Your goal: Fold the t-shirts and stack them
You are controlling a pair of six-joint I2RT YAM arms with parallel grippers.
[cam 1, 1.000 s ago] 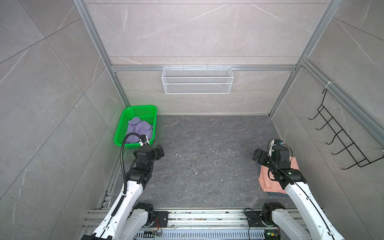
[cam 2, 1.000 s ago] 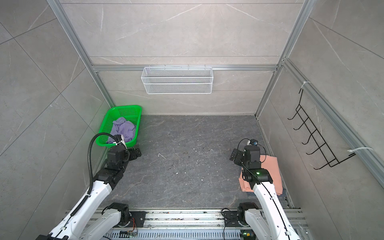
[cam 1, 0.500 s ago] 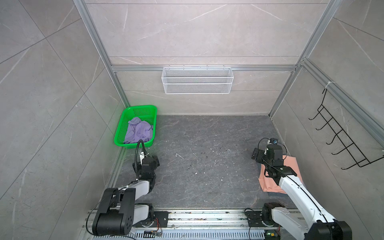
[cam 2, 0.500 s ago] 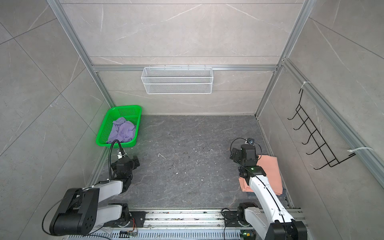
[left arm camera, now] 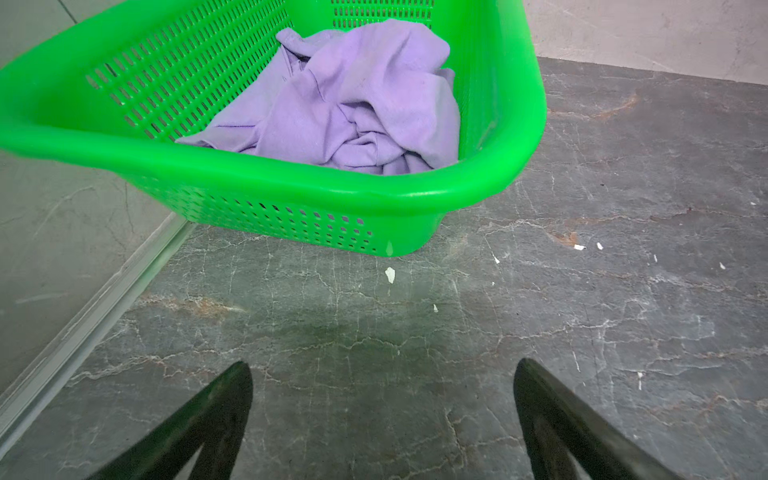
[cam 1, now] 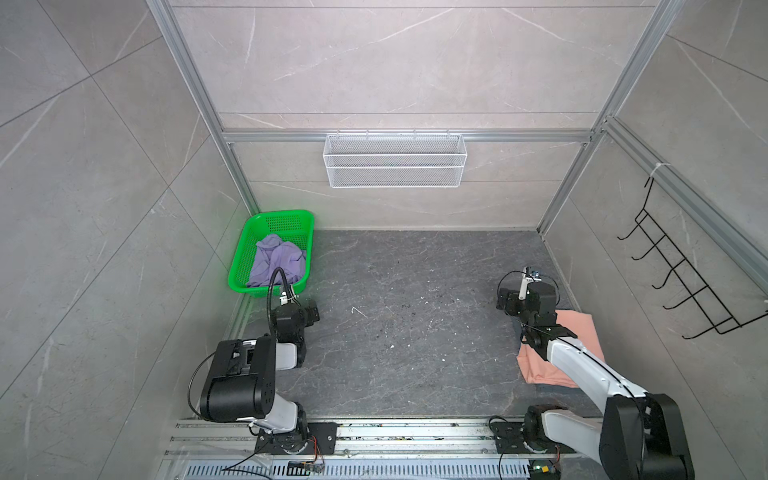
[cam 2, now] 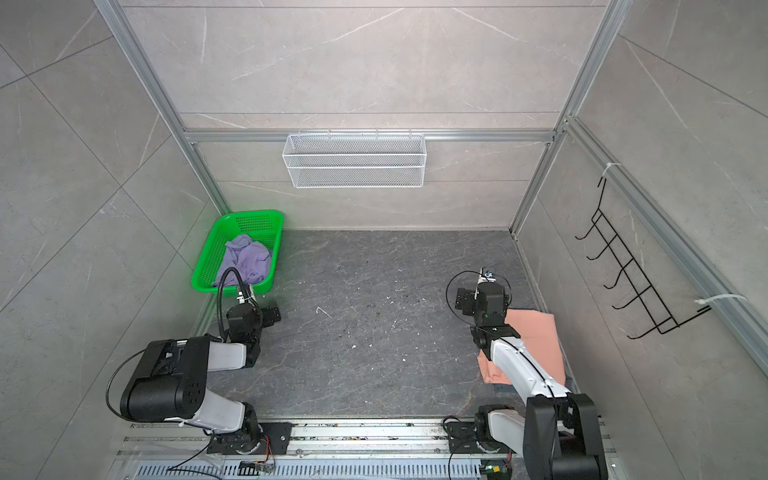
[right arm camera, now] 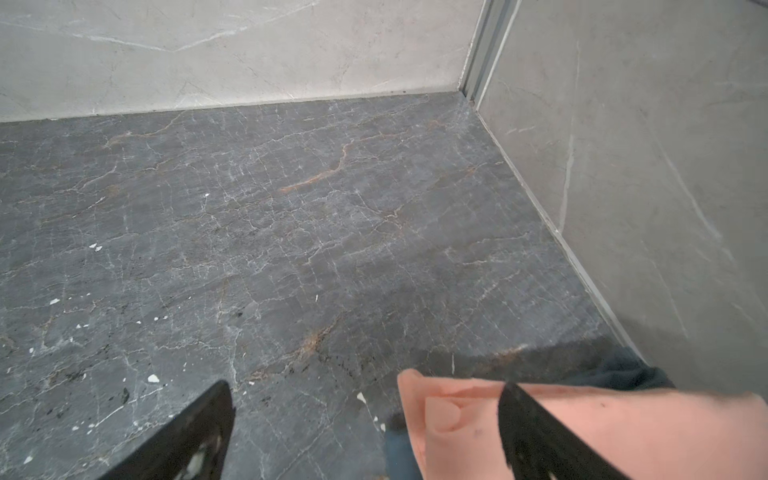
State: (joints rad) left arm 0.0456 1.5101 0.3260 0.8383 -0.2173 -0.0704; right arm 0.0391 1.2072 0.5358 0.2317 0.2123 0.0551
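As both arms (cam 1: 241,374) fold down, left claw (left arm camera: 382,363) and right claw (right arm camera: 366,384) open, empty, lavender t-shirt (left arm camera: 353,95) unmoved.

I'm looking into a booth of pale grey stone-look tiles: back wall (cam 1: 395,62), left wall (cam 1: 83,208) and right wall (cam 1: 706,104), all crossed by thin veins. Silver aluminium posts (cam 1: 195,83) stand at the back corners, joined by a rail (cam 1: 291,136) from which a white wire-mesh basket (cam 1: 395,166) hangs. A black wire hook rack (cam 1: 685,278) hangs on the right wall. The floor (cam 1: 415,324) is a dark grey slab with light veins, rusty streaks and white flecks. A green perforated basket (cam 1: 282,214) sits in the back left corner. The light is soft and even, and that basket casts a green tint on the wall beside it.
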